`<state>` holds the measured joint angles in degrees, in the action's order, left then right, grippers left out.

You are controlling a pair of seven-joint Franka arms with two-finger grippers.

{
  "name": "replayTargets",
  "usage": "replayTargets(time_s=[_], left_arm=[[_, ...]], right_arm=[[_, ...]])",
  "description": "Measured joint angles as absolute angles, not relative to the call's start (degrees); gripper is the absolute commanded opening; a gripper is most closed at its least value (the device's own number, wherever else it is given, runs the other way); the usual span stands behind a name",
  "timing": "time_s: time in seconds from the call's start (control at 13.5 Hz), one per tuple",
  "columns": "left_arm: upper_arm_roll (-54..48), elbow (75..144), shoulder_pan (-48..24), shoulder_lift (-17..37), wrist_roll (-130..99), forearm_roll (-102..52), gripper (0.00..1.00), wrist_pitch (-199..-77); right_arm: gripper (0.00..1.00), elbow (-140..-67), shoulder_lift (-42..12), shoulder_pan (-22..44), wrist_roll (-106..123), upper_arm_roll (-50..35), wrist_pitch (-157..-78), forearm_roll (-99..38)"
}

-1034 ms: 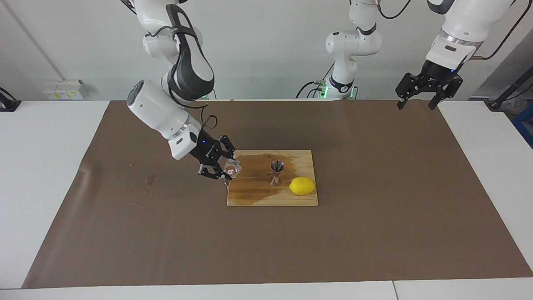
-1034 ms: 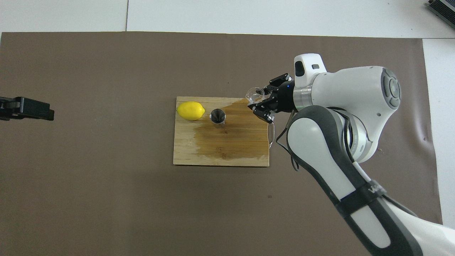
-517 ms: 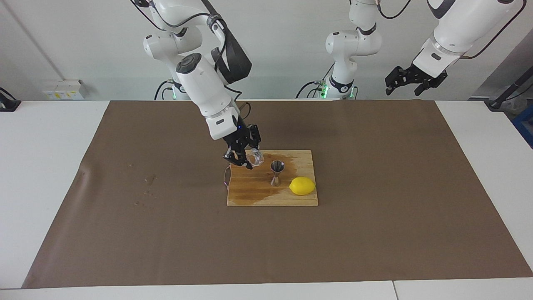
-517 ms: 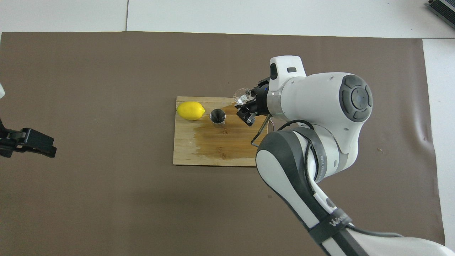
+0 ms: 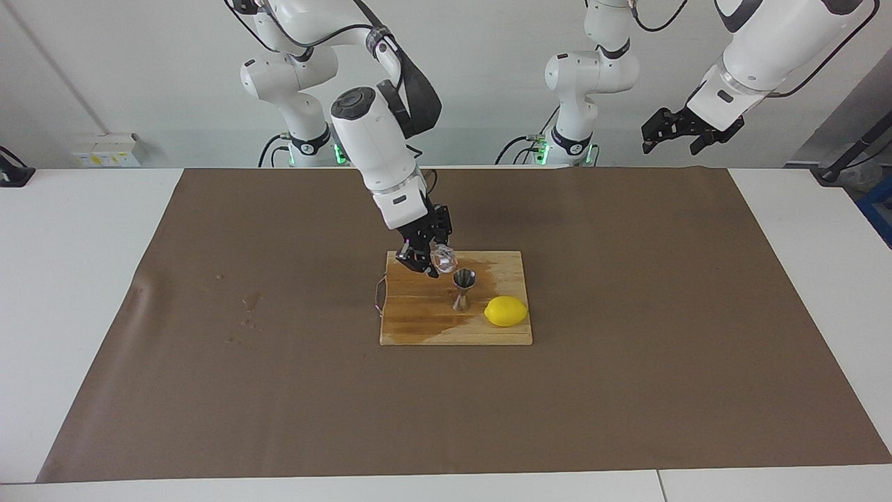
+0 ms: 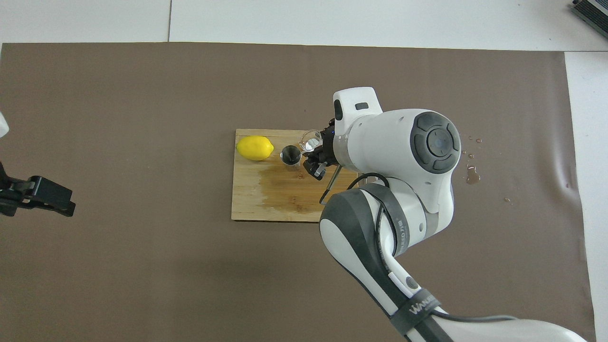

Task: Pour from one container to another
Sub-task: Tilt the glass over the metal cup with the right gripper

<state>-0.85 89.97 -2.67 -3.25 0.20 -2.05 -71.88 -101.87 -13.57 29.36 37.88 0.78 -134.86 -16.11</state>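
Observation:
My right gripper [image 5: 432, 264] is shut on the tiny clear glass cup [image 5: 444, 259] and holds it tilted over the wooden cutting board [image 5: 418, 321]. The cup hangs just above and beside the rim of the steel hourglass jigger [image 5: 463, 287], toward the right arm's end. The jigger stands upright on the board. In the overhead view the cup [image 6: 310, 140] lies close beside the jigger [image 6: 290, 155], with the right gripper [image 6: 315, 153] by it. My left gripper [image 5: 670, 137] waits open and empty, raised at the left arm's end of the table; it also shows in the overhead view [image 6: 40, 195].
A yellow lemon [image 5: 506, 311] lies on the board beside the jigger, toward the left arm's end. A dark wet patch [image 6: 294, 190] covers part of the board. Small wet spots [image 6: 469, 173] mark the brown mat [image 5: 627, 348] toward the right arm's end.
My right gripper has carried the cup from the board's edge at the right arm's end over to the jigger and tilted it. The left gripper has moved slightly sideways.

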Motion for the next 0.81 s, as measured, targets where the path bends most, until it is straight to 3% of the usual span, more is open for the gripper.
replayTargets(time_s=[0.3,0.81], left_arm=[[-0.85,89.97,-2.67,-3.25,0.20,-2.05,1.00,-71.85],[-0.85,89.97,-2.67,-3.25,0.20,-2.05,1.00,-71.81]], right_arm=[[0.00,-101.52,-14.63,30.72,33.16,0.76,-133.84,-11.44],[0.00,-94.53,-17.62,31.19,27.70,0.77,-124.40,-5.49]])
